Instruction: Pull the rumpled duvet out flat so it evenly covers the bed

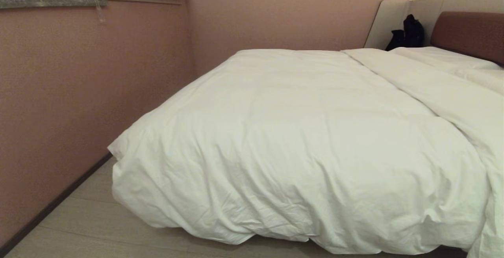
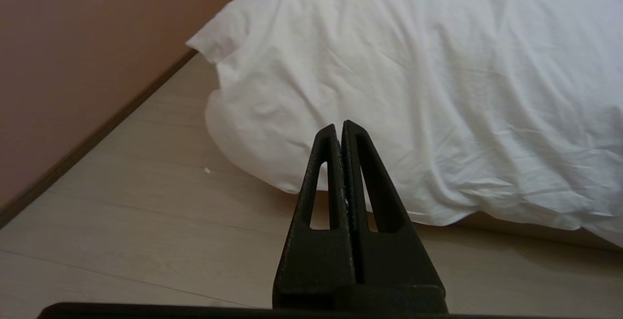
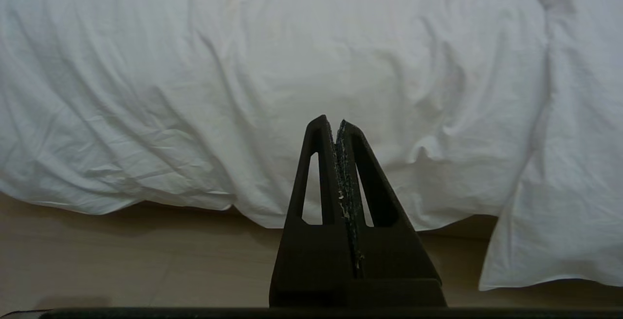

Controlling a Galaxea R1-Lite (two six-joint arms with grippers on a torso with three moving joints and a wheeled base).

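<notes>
Pink walls [image 1: 78,92] and pale floor [image 2: 146,221] are noted beside the bed [image 1: 468,33], over whose foot the duvet [image 1: 299,132] is draped, creased, black bag [image 1: 409,31] at its head, both grippers' fingers [image 2: 336,163] [image 3: 336,163] pressed together, empty.

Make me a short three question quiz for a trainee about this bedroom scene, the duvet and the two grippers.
1. True or false: the left gripper is shut on the duvet.
2. What dark thing sits beside the headboard? A) black bag B) lamp C) chair
3. Fill in: the right gripper is ____.

Key: 1 false, it is shut on nothing, short of the cloth. 2 A. 3 shut.
</notes>
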